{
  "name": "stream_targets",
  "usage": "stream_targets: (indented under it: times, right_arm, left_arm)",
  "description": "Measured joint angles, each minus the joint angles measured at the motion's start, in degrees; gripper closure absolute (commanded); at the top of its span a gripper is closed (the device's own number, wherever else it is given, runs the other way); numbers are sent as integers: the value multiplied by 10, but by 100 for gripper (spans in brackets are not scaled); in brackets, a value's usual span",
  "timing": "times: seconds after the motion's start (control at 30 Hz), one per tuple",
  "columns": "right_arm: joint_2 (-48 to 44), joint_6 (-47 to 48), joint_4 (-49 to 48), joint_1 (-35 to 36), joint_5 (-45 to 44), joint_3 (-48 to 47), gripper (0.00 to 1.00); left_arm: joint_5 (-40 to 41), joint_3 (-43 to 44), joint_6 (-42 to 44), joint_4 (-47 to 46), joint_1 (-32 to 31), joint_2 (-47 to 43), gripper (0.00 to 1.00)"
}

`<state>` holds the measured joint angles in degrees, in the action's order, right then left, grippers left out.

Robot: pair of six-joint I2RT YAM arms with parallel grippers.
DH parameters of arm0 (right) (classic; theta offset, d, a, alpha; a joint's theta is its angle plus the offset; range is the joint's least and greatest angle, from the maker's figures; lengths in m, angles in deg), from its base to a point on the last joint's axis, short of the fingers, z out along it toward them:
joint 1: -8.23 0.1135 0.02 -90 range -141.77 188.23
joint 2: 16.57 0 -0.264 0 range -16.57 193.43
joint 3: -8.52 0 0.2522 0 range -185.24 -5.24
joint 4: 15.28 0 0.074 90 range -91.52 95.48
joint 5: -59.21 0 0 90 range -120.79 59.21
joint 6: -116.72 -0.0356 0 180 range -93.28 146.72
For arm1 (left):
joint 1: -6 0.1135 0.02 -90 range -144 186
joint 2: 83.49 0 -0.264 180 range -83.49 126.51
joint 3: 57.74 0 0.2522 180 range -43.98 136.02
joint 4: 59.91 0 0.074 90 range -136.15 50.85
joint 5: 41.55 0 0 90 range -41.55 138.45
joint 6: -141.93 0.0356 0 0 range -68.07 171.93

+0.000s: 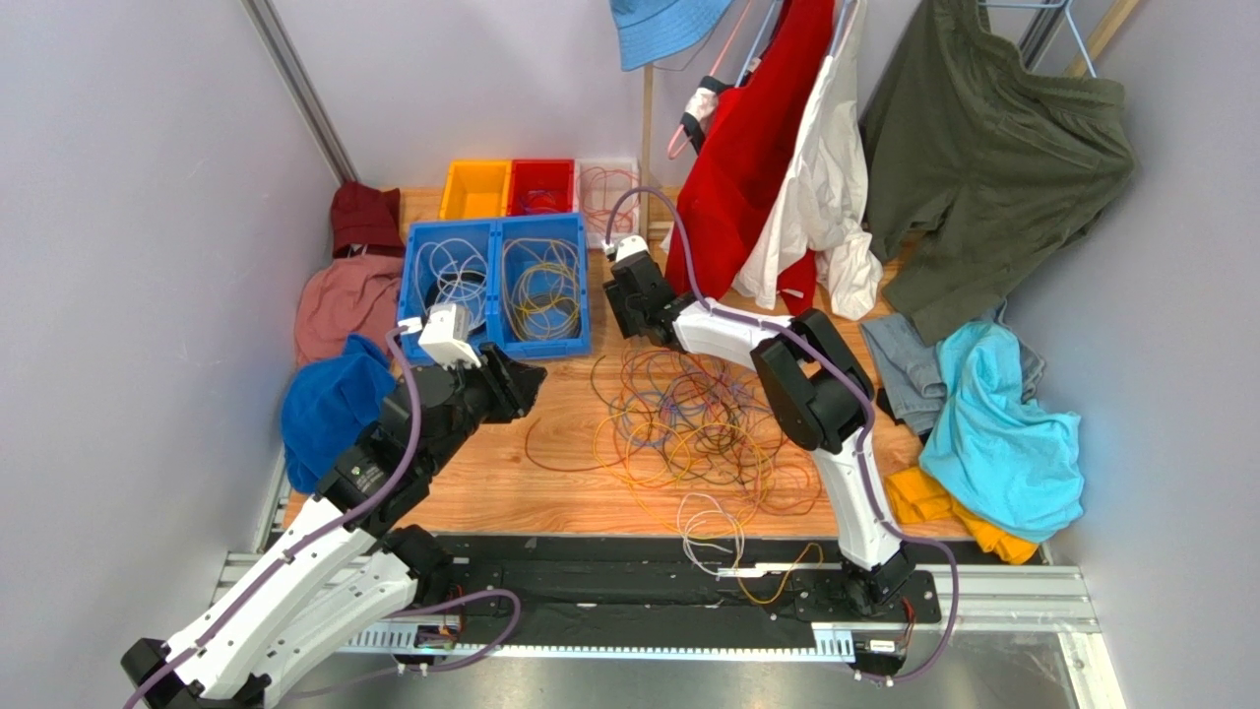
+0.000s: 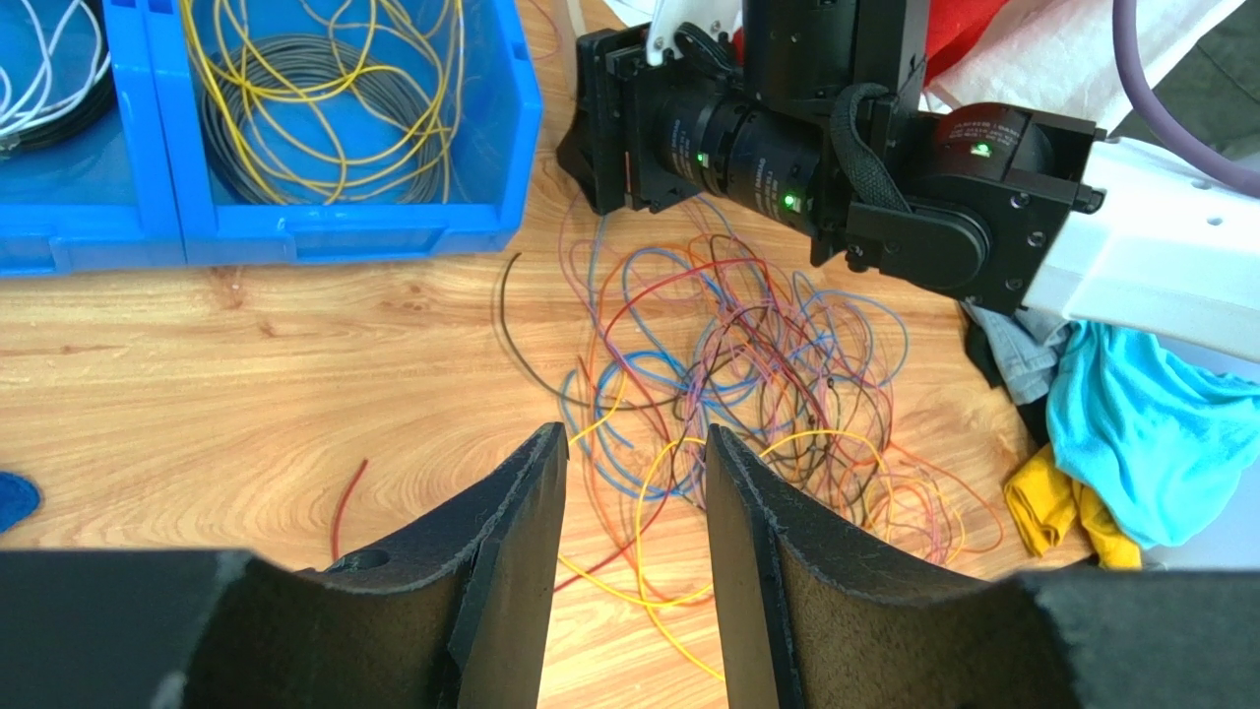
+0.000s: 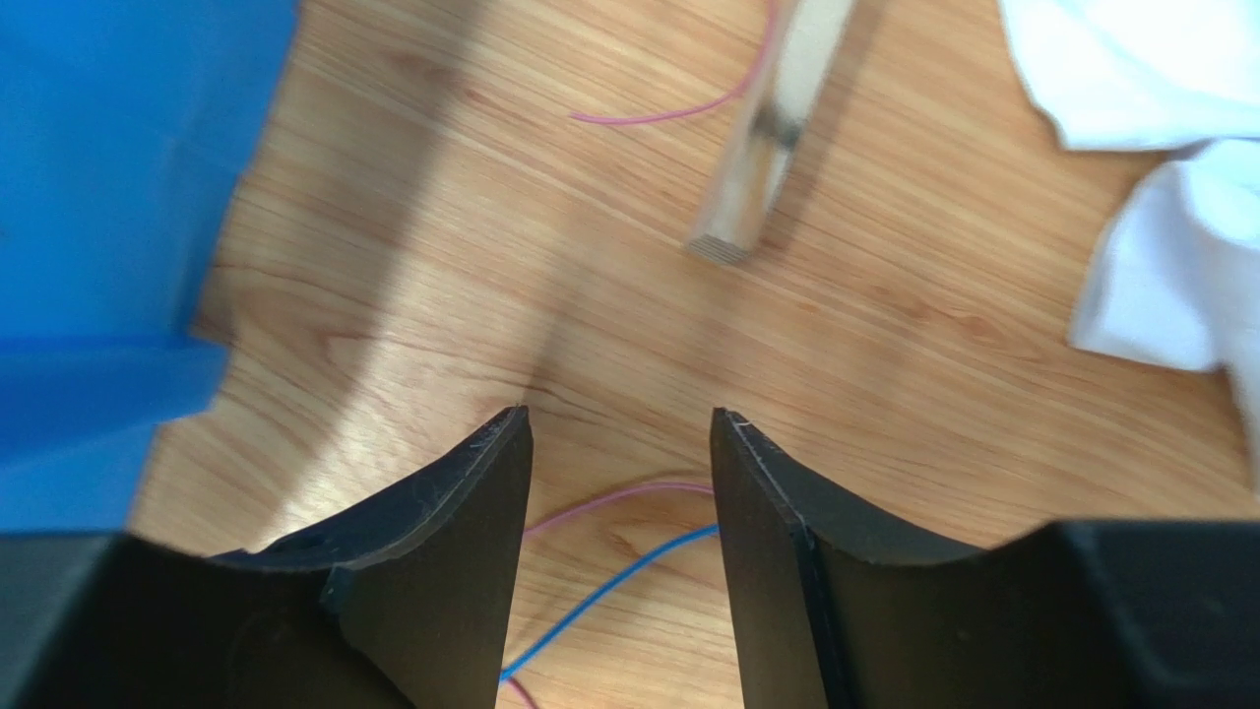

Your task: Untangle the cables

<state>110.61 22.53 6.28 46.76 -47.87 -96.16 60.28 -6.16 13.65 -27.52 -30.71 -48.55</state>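
The cables (image 1: 695,421) lie in a loose tangle of orange, yellow, purple, red, brown and blue strands on the middle of the wooden table. The tangle also shows in the left wrist view (image 2: 740,370). My left gripper (image 1: 528,378) is open and empty, hovering at the tangle's left edge; in its wrist view (image 2: 636,443) a yellow strand (image 2: 666,584) lies on the wood below the gap. My right gripper (image 1: 629,296) is open behind the tangle. In its wrist view (image 3: 621,421) a blue strand (image 3: 621,579) and a pink strand lie below the fingers, not gripped.
Two blue bins (image 1: 496,237) at the back left hold coiled white and yellow cables; orange (image 1: 475,189) and red (image 1: 543,185) bins stand behind. A wooden rack post (image 3: 762,148) and hanging clothes (image 1: 769,148) are near my right gripper. Clothes piles lie on both sides. White loops (image 1: 710,525) lie near the front edge.
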Motion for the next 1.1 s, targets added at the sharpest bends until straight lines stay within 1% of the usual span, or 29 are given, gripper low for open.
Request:
stream_targets:
  times: [0.17,0.3,0.43,0.63,1.1]
  right_arm:
    - [-2,35,-6,14,-57,5,47]
    - [-2,64,-3,17,-81,-12,47]
    - [2,91,-5,17,-92,-56,47]
    - [40,116,-4,17,-95,-137,46]
    - [45,116,5,17,-88,-106,46]
  left_arm:
    - [-3,-6,0,0,0,-8,52]
    - [-8,-6,-1,0,0,-8,52]
    - [-9,-7,-1,1,0,-9,52]
    - [-9,-7,-1,3,0,-12,52]
    - [-24,-18,-5,-2,0,-2,52]
